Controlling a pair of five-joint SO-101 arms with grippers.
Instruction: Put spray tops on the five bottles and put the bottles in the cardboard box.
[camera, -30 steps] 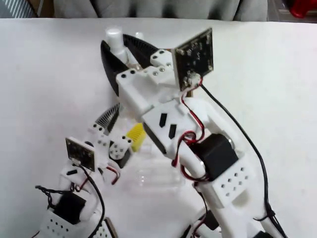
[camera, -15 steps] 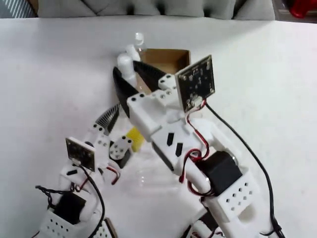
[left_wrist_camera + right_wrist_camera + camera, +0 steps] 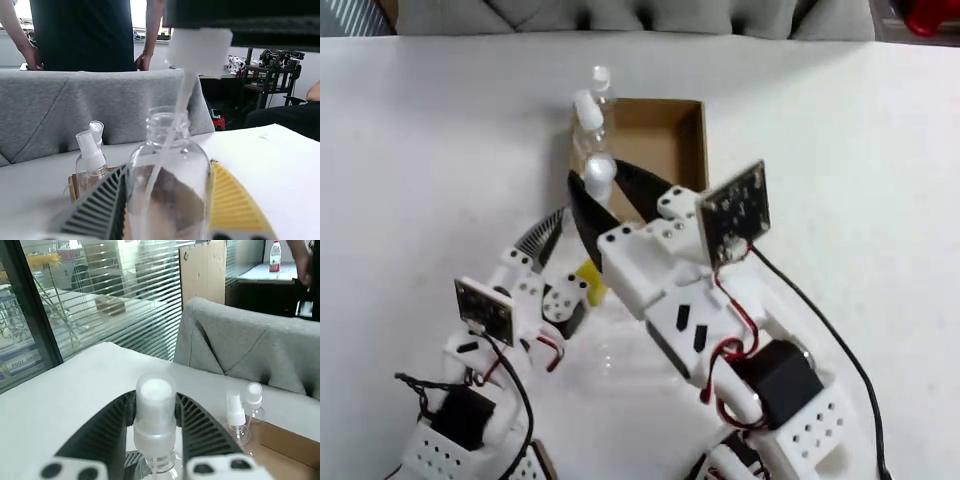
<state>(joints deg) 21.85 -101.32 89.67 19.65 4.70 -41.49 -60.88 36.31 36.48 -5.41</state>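
- We see the right gripper (image 3: 602, 180) closed on a white spray top (image 3: 155, 410), its black jaws pressed to either side of the cap.
- In the left wrist view the cap hangs above the neck of an open bottle (image 3: 167, 150), apart from the rim and not seated.
- A thin dip tube (image 3: 181, 107) slants down from the cap, passes through the neck and runs on inside the clear glass.
- The left gripper (image 3: 167, 175) grips that bottle by its body, with a grey ribbed finger (image 3: 97, 212) on one side and a yellow finger (image 3: 235, 205) on the other, both touching the glass.
- The bottle stands upright on the white table (image 3: 840, 120), low between the two arms; from the high view most of it is covered by the right arm.
- The cardboard box (image 3: 665, 135) lies open-topped on the table just beyond the right gripper.
- Two capped bottles (image 3: 592, 100) stand upright side by side at the box's left end, each with a white spray top on.
- We cannot tell whether these two stand inside the box wall or just against it.
- From the right wrist view the same pair (image 3: 240, 415) shows past the held cap, with the brown box beside them.
- A grey sofa (image 3: 60, 115) runs along the far edge of the table.
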